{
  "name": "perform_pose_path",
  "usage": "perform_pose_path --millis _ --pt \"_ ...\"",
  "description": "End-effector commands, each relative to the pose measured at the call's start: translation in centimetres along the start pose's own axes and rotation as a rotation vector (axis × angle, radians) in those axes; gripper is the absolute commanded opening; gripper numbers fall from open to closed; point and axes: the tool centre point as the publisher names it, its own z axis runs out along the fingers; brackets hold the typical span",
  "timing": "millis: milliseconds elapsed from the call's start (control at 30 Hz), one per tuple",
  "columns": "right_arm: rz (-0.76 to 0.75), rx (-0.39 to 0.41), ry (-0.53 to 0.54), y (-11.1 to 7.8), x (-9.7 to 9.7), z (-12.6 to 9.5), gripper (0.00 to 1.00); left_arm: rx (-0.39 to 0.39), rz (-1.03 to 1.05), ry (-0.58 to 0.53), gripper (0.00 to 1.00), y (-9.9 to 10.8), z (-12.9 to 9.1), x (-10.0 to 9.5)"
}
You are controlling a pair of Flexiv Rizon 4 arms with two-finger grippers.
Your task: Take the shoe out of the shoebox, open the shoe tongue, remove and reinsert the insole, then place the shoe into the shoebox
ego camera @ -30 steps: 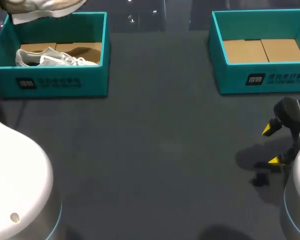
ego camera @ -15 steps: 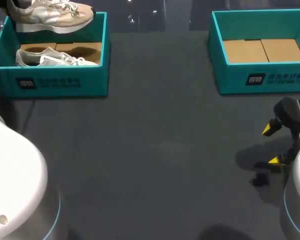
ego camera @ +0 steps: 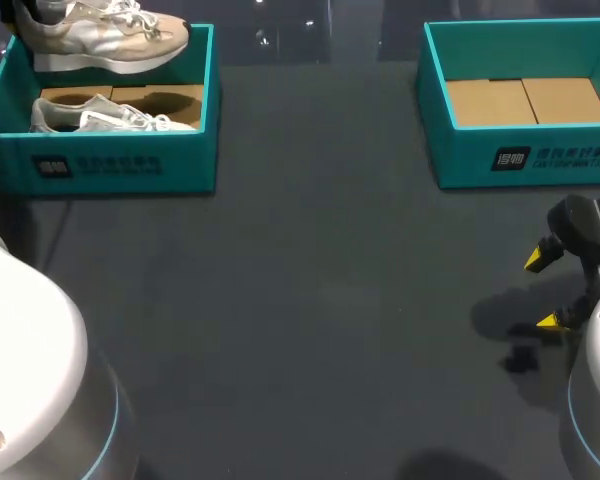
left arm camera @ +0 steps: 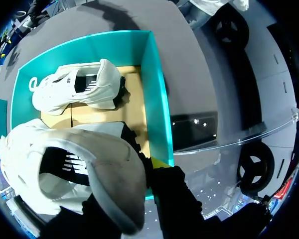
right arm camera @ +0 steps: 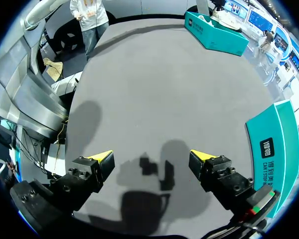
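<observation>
Dark grey table (ego camera: pixel 320 300) fills the head view, with a teal left shoebox (ego camera: pixel 110 165) at the upper left of the frame and a teal right shoebox (ego camera: pixel 520 160) at the upper right, the latter showing only its brown cardboard floor. At the top left corner, a pale lifted sneaker (ego camera: pixel 100 38) hangs over the far rim of the left shoebox, sole down and toe pointing toward the frame's middle. The left gripper (left arm camera: pixel 157 167) pinches this sneaker at the heel; one yellow tip shows against it and the other is hidden behind the shoe. A second white sneaker (ego camera: pixel 100 115) lies on the box floor beneath. At the right edge of the frame, the right gripper (ego camera: pixel 542 290) hovers above bare table with its fingers spread wide, holding nothing.
</observation>
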Motion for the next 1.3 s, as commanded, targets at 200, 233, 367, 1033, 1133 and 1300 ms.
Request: perform_pose_path --millis 200,233,367,1033,1133,1300 --pt "0.001 0.004 -0.003 0.0 0.2 0.0 1.00 0.003 -0.001 0.031 0.00 0.1 2.5 -0.9" --pt "0.001 0.004 -0.003 0.0 0.2 0.0 1.00 0.008 -0.001 0.030 0.00 0.1 2.8 -1.0" --pt "0.001 0.004 -0.003 0.0 0.2 0.0 1.00 0.017 -0.013 0.038 0.00 0.5 3.8 -1.4" --pt "0.001 0.004 -0.003 0.0 0.2 0.0 1.00 0.029 -0.029 0.061 0.00 2.2 6.6 -1.9" --pt "0.001 0.004 -0.003 0.0 0.2 0.0 1.00 0.030 -0.033 0.061 0.00 2.6 7.0 -1.9" --pt "0.001 0.004 -0.003 0.0 0.2 0.0 1.00 0.029 -0.031 0.064 0.00 2.9 7.6 -2.1"
